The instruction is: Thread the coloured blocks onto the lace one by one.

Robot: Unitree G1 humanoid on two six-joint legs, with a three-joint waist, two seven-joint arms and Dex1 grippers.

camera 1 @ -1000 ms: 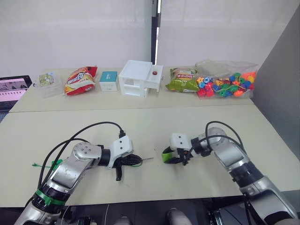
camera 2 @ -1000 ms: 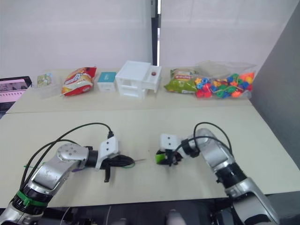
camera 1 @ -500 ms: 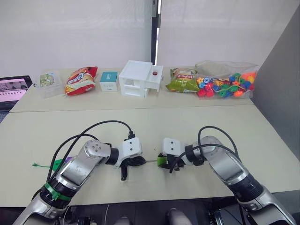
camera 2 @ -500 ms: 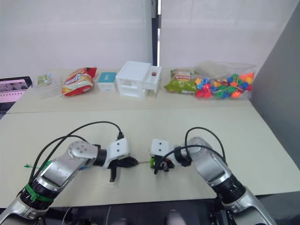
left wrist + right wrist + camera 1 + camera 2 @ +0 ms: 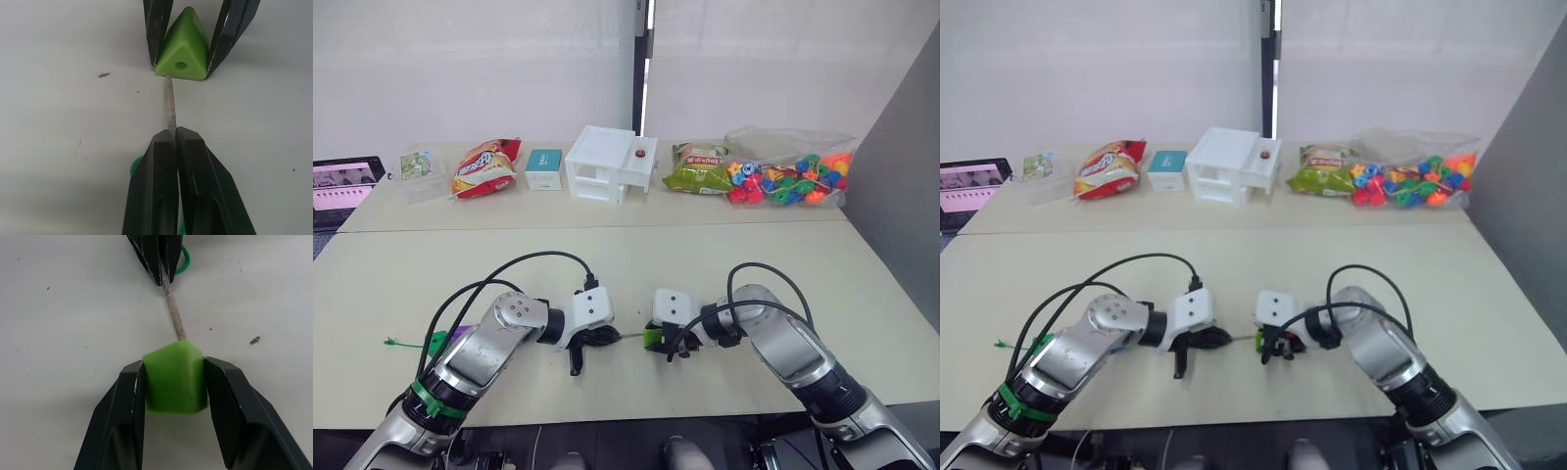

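Both arms have closed toward each other over the last second, and since half a second ago they have barely shifted; you now have the two grippers almost nose to nose near the front middle of the table (image 5: 607,250). Your left gripper (image 5: 175,139) has its fingers pressed together on the pale stiff tip of the lace (image 5: 169,105), which sticks out ahead of the fingertips. Your right gripper (image 5: 175,369) is clamped on a green block (image 5: 174,377), one finger on each side, held low over the tabletop. From the left wrist view, the block's hole faces the left gripper and the tip's end sits at the block's lower edge, just below that hole rather than in it. Green string of the lace bunches just behind the left fingers, and its far end lies well off on the table at your left. Along the back of the table: a clear bag of coloured blocks (image 5: 783,178) at far right, a white drawer box (image 5: 607,164) in the middle, snack bags either side.
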